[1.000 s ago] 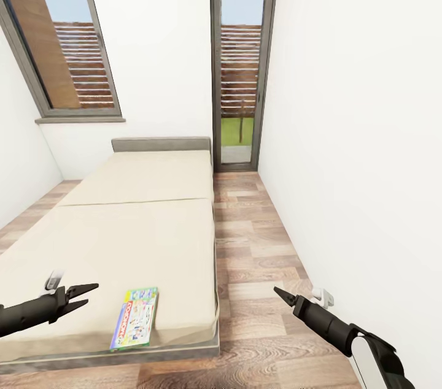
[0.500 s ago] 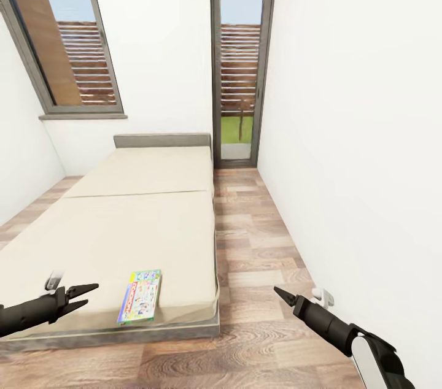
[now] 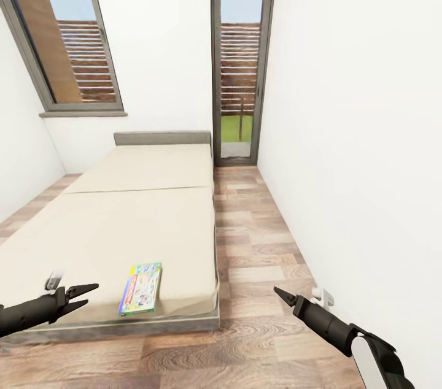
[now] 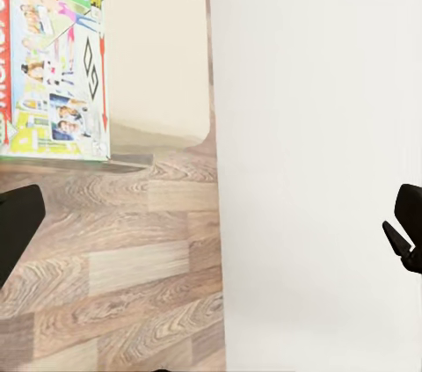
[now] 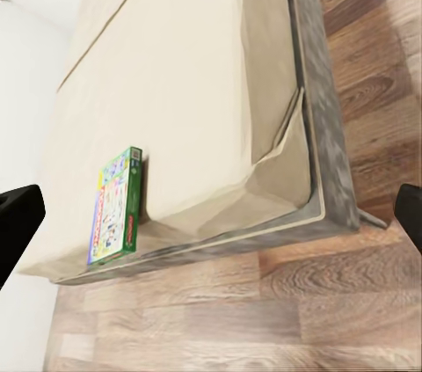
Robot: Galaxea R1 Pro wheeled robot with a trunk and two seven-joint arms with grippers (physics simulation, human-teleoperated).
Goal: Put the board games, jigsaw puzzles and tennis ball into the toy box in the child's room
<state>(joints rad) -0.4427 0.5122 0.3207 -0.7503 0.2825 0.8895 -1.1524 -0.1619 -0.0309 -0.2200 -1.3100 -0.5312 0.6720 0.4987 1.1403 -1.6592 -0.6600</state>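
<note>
A narrow room with white walls and a wood-plank floor (image 3: 258, 242) holds a low bed (image 3: 123, 223) with two cream mattress pads and a grey headboard, below a window (image 3: 67, 39) and beside a tall glazed door (image 3: 239, 64). A pale green board game (image 3: 140, 288) lies flat at the bed's near edge, close to its near right corner; its red lettering is too small to read. The left gripper (image 3: 83, 295) has its fingers spread and empty. The right gripper (image 3: 281, 296) is spread open, empty, above the floor.
</note>
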